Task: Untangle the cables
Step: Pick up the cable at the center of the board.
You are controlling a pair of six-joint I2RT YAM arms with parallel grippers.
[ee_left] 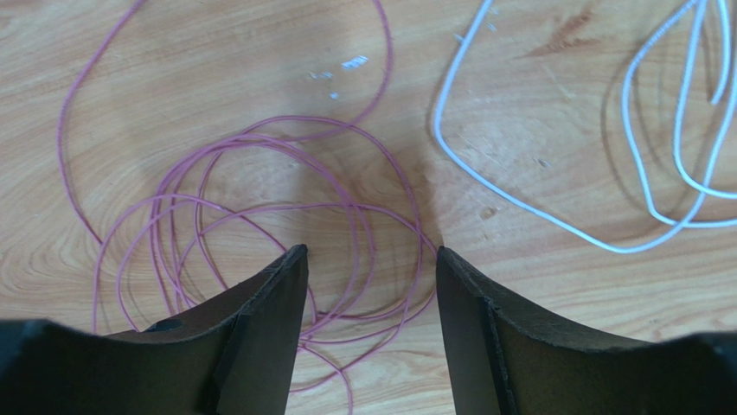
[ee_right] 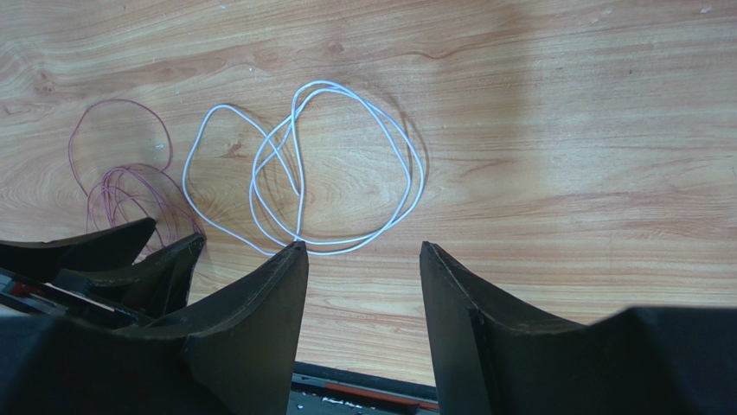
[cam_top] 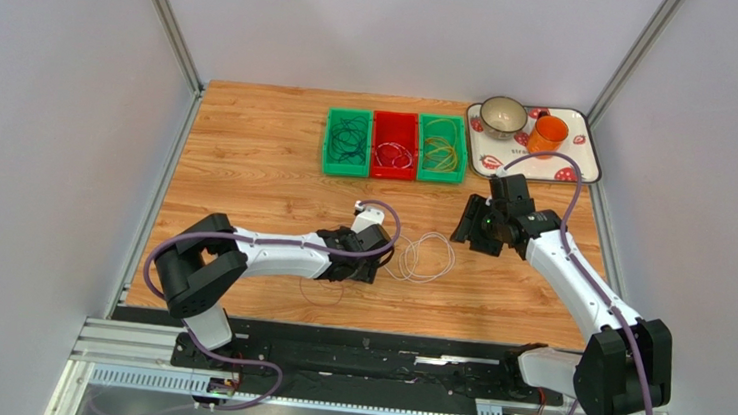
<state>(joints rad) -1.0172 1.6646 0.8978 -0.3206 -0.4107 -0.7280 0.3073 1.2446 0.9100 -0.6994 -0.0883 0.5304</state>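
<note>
I have the left gripper [ee_left: 370,259] open over the purple cable [ee_left: 285,207], the right gripper [ee_right: 363,251] open near the white cable [ee_right: 298,173].

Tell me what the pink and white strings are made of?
The pink cable and white cable look like thin wire with a smooth plastic coat: they hold springy loops and have even colour. Whether metal is inside cannot be seen.
</note>
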